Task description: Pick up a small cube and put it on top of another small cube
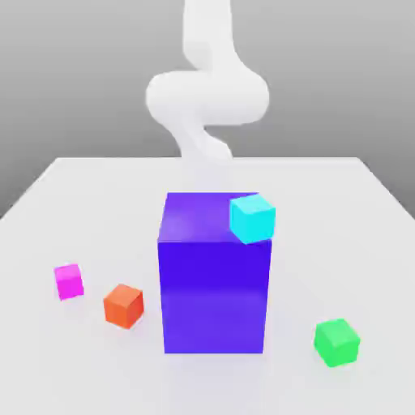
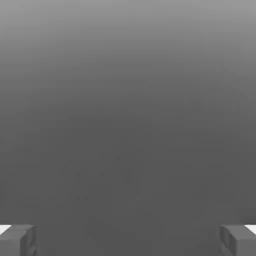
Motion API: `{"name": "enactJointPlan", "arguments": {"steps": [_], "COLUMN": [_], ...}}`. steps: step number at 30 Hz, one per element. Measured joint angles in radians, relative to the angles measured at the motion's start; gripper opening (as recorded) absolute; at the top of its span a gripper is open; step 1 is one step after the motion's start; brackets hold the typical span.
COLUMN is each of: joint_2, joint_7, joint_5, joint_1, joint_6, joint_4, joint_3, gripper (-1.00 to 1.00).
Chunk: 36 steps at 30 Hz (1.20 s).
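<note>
While hand (image 2: 128,240) gapes empty: four small cubes, magenta (image 1: 69,280), green (image 1: 337,342), plus one big block (image 1: 214,275).

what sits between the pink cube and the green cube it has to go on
The big blue block stands on the table between the pink cube and the green cube; the orange cube also lies near the pink one on that side.

Cyan cube (image 1: 252,218) atop blue-violet block (image 1: 214,275)
</note>
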Motion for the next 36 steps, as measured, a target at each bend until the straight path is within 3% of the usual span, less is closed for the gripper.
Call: {"name": "enactJointPlan", "arguments": {"steps": [14, 23, 27, 30, 36], "joint_2": [0.341, 0.554, 0.648, 0.72, 0.926], "joint_7": [0.199, 0.268, 0.255, 0.201, 0.033], "joint_5": [-0.147, -0.163, -0.108, -0.004, 0.242], "joint_1": [-0.304, -0.455, -0.498, -0.542, -0.674], "joint_6": [0.237, 0.393, 0.466, 0.521, 0.681], "joint_4": [-0.241, -0.396, -0.466, -0.518, -0.495], "joint_3": [-0.094, -0.217, -0.28, -0.309, -0.123], "gripper": [0.0, 0.0, 0.0, 0.0, 0.0]}}
